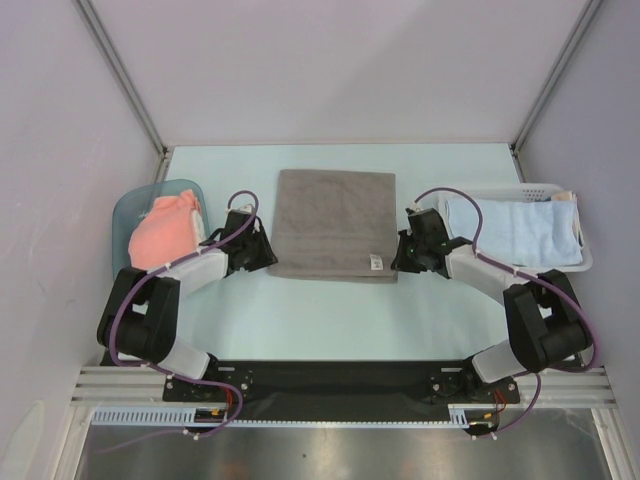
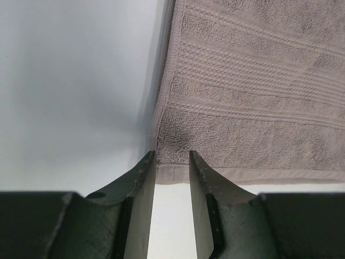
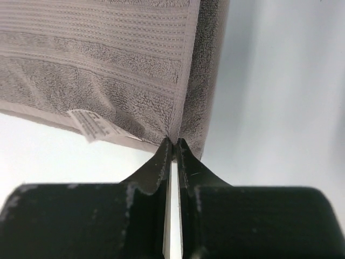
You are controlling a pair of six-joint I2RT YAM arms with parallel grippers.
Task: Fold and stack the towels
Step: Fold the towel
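Note:
The grey towel (image 1: pixel 335 220) lies flat and folded at the table's middle, its white label (image 1: pixel 376 263) at the near right corner. My left gripper (image 1: pixel 268 258) is open at the towel's near left corner; in the left wrist view the towel's (image 2: pixel 253 108) hem sits between the spread fingertips of the gripper (image 2: pixel 172 156). My right gripper (image 1: pixel 400 262) is shut on the towel's near right corner; the right wrist view shows the towel (image 3: pixel 108 59) pinched in the gripper (image 3: pixel 175 141), beside the label (image 3: pixel 94 125). I cannot make out the white towel.
A salmon-pink towel (image 1: pixel 165 232) lies bunched in a translucent blue tub (image 1: pixel 125 215) at the left. A light blue towel (image 1: pixel 510 230) lies in a white lattice basket (image 1: pixel 585 262) at the right. Walls enclose the table on three sides.

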